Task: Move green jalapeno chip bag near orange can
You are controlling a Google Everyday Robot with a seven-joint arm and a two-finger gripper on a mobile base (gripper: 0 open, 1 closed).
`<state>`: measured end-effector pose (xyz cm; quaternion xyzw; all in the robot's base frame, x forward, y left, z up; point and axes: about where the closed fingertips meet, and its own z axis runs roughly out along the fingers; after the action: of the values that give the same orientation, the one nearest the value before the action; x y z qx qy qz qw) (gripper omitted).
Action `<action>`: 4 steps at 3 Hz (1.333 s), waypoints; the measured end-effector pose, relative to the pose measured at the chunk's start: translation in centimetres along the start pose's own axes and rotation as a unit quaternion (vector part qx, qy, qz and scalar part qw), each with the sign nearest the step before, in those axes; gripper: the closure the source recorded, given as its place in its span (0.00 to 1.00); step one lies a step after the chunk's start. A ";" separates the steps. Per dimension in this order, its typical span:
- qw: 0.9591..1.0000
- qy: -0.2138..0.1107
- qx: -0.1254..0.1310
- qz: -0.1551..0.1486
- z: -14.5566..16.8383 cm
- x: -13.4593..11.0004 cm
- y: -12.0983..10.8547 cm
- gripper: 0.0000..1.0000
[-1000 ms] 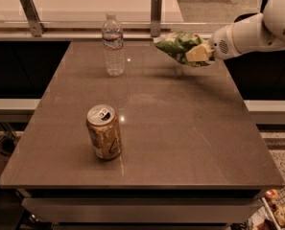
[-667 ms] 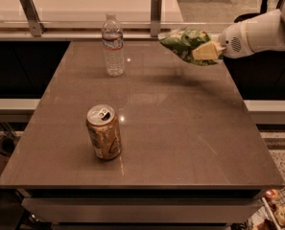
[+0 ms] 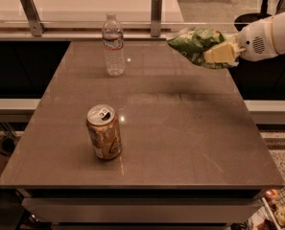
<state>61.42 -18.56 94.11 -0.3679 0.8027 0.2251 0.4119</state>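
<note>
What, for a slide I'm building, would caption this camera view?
Gripper, shut on the crinkly green jalapeno chip bag, holds it above the brown table's far-right corner, apart from the golden-orange metal can.

We see the gripper [image 3: 222,54] shift to the right, carrying the chip bag [image 3: 195,46] with it, so the bag's left tip now sits farther from the middle of the table [image 3: 180,143] and closer to the far right corner. The white arm [image 3: 271,35] draws back toward the right edge of the view, showing less of its length. The bag's shadow [image 3: 190,87] now falls apart from it as a faint blur.
</note>
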 end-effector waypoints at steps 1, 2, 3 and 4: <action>1.000 0.003 -0.004 -0.010 -1.5 0.8 2.9 1.00; 0.999 0.010 -0.023 -0.021 -2.0 2.7 6.1 1.00; 0.999 0.016 -0.040 -0.033 -2.4 5.0 9.6 1.00; 0.998 0.017 -0.044 -0.046 -3.1 7.3 13.3 1.00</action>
<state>46.66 -15.25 90.60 -0.4257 0.7813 0.2346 0.3916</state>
